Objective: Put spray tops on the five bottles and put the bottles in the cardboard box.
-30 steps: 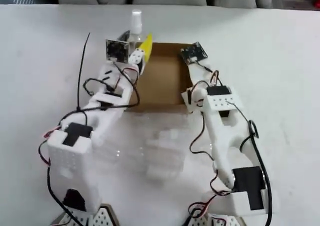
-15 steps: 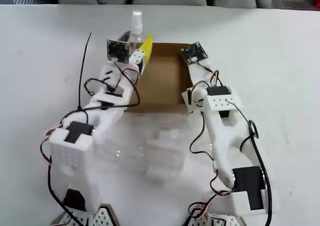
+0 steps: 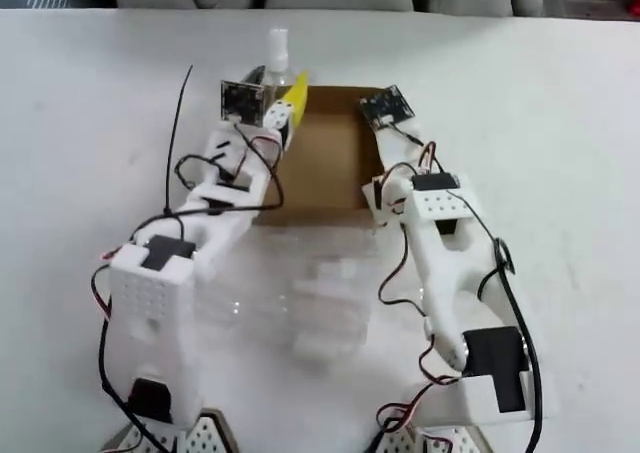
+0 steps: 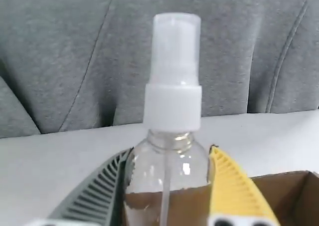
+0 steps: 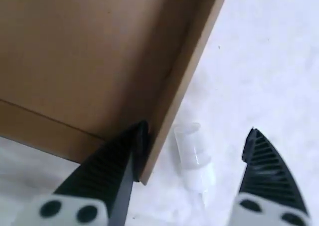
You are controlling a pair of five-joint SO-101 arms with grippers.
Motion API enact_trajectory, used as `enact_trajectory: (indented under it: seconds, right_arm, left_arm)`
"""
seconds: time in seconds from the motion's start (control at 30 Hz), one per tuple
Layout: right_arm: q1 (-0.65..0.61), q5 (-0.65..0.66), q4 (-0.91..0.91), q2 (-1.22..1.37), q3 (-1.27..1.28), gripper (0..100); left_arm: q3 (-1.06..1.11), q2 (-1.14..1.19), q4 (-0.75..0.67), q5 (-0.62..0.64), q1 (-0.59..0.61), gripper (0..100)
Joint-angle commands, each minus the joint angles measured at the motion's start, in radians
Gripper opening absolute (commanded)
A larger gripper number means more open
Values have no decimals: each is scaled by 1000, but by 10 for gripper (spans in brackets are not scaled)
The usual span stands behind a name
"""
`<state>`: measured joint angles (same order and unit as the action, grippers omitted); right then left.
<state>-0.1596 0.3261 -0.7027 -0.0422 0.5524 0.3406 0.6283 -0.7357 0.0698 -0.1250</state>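
A clear bottle [image 4: 167, 186] with a white spray top [image 4: 172, 86] stands upright between a grey and a yellow finger, my left gripper [image 4: 167, 208] shut on it. In the high view this bottle [image 3: 277, 58] is at the far left corner of the cardboard box [image 3: 320, 158]. My right gripper [image 5: 197, 133] is open and straddles the box's right wall [image 5: 184, 81], one finger inside and one outside. A loose clear spray top [image 5: 193, 156] lies on the table between its fingers, just outside the wall.
Several pale, clear bottles or parts [image 3: 325, 308] lie on the white table between the two arm bases, in front of the box. A grey cushioned backrest [image 4: 75, 61] rises behind the table's far edge.
The left arm has shifted a little to the right with the bottle, toward the box. The right arm has barely moved.
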Motion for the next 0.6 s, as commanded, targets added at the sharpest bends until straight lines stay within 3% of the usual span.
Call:
enact_trajectory:
  seconds: [0.0,0.57]
  right_arm:
    - [10,-9,15,-5,-15,276]
    - [10,-9,15,2,-15,276]
  left_arm:
    - [-78,-7,-21,-8,18,24]
    - [-89,-5,23,-8,27,32]
